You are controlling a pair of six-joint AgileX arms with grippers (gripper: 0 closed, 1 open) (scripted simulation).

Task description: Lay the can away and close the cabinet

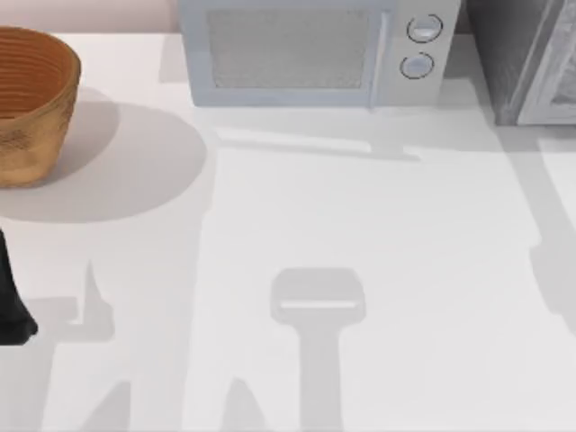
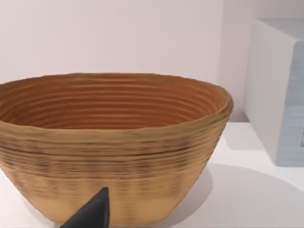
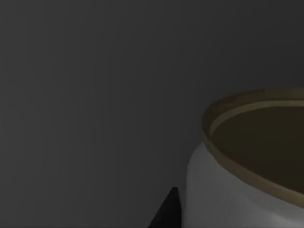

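Observation:
In the dim right wrist view, the can (image 3: 237,190) stands upright and very close, white-sided with a gold lid, against a dark grey surface. A dark part of my right gripper (image 3: 166,213) sits right beside the can's wall. The cabinet (image 1: 508,63), a dark grey speckled box, stands at the table's back right, and its pale framed door panel (image 1: 560,76) shows at the right edge. My left arm (image 1: 11,301) rests at the table's left edge. A dark part of my left gripper (image 2: 92,214) points at the basket.
A woven brown basket (image 1: 27,103) stands at the back left and looms close in the left wrist view (image 2: 114,142). A light grey microwave (image 1: 306,49) with two round knobs sits at the back centre, left of the cabinet. Arm shadows cross the white table (image 1: 360,225).

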